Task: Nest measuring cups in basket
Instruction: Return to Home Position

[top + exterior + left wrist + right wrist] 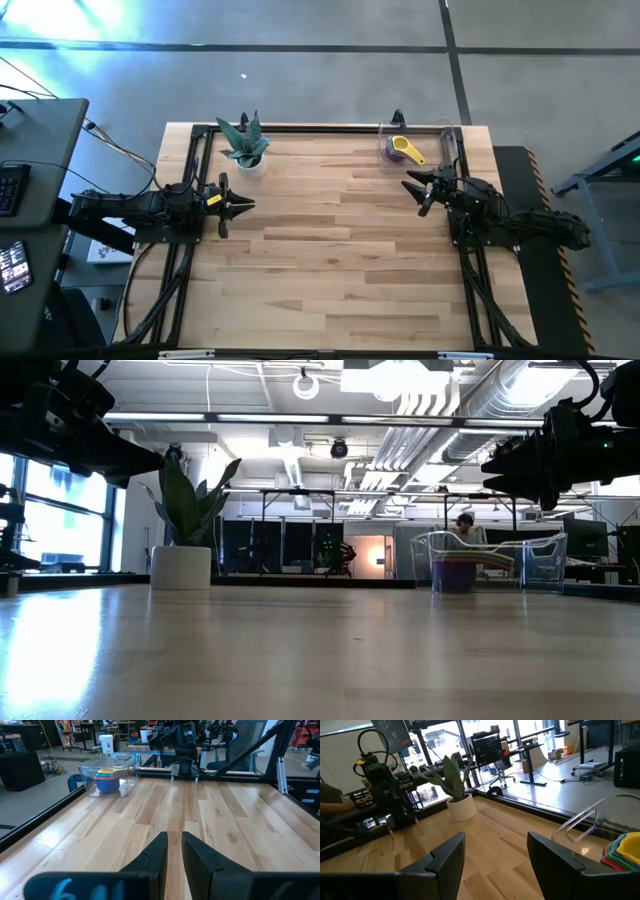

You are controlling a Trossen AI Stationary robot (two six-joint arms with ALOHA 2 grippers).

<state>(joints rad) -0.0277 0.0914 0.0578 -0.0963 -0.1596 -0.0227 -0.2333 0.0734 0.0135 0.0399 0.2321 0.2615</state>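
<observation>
Basket [442, 138]: clear bin at approx. 1 o'clock on the worktop [330, 270], near the far edge. Measuring cups [400, 149]: nested in one stack inside the basket, at its 9 o'clock end. Yellow cup is on top w/ handle pointing to approx. 4 o'clock; a purple rim shows beneath. Right tool [418, 190]: held above the worktop at approx. 2 o'clock, just on the 6 o'clock side of the basket, not touching it. Its fingers are about half open w/ nothing between them. Left tool [238, 205]: held above the worktop at 9 o'clock, well apart from the basket. Its fingers are almost together, only a narrow slit between, and empty. Potted plant [245, 150]: white pot, upright, at 11 o'clock, near the left tool.
</observation>
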